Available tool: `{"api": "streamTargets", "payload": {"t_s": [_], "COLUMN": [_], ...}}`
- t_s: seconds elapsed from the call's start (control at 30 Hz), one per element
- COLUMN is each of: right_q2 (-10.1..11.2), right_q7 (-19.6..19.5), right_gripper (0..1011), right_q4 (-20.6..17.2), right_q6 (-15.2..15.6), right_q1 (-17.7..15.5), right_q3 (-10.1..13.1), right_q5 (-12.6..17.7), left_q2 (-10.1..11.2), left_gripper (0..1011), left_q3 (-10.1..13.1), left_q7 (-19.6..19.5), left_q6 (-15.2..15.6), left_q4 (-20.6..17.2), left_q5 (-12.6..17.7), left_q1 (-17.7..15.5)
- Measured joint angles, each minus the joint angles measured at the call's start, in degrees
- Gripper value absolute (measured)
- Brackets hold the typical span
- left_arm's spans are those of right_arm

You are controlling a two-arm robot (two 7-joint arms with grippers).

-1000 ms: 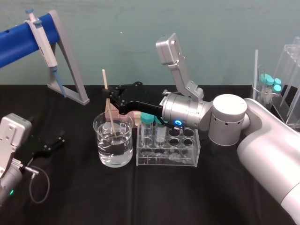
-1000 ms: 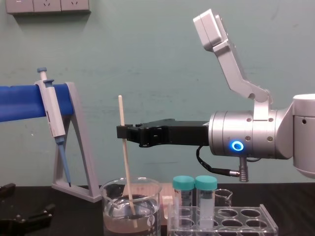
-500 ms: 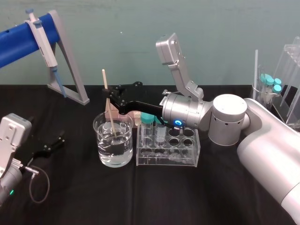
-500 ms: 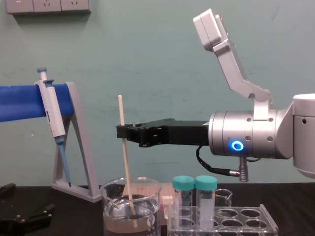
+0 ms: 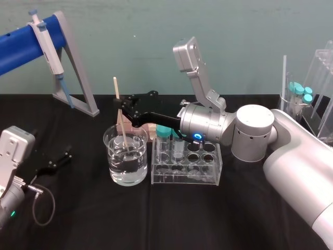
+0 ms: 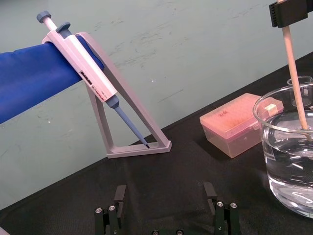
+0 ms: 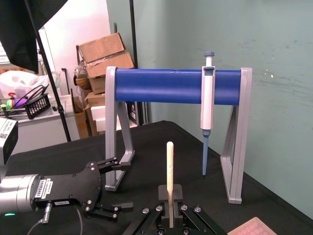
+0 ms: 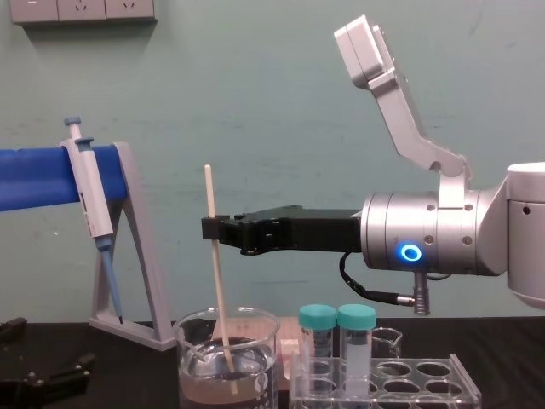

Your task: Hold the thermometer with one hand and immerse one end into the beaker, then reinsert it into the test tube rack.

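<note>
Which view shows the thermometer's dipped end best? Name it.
Chest view: the whole thermometer shows side-on, right gripper holding it, lower end underwater in the beaker. Head view foreshortens it; left wrist view crops its top; right wrist view shows its upper part. Left gripper idles at left.

Beaker was clear, glossy glass; test tube rack clear, shiny plastic. Thermometer looked matt, cream, wood-like. Right gripper was matt black, its arm smooth satin silver. Table cover was matt black cloth. Pipette stand grey matt plastic.
</note>
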Motion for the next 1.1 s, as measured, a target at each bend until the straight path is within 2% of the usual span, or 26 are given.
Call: {"api": "streamTargets", "payload": {"t_s": [1.1], "right_q2": [0.00], "right_q7": [0.00], "right_gripper": [44], "right_q4": [0.00], "right_q6": [0.01], "right_q1": [0.00], "right_q3": [0.00], "right_q5": [0.00], "left_q2": [0.00], "left_gripper": [1004], "left_q3": [0.00], "left_q7": [0.00], "left_q6": [0.00], "left_q4": [0.00], "left_q5": [0.00], "left_q1": [0.00]}}
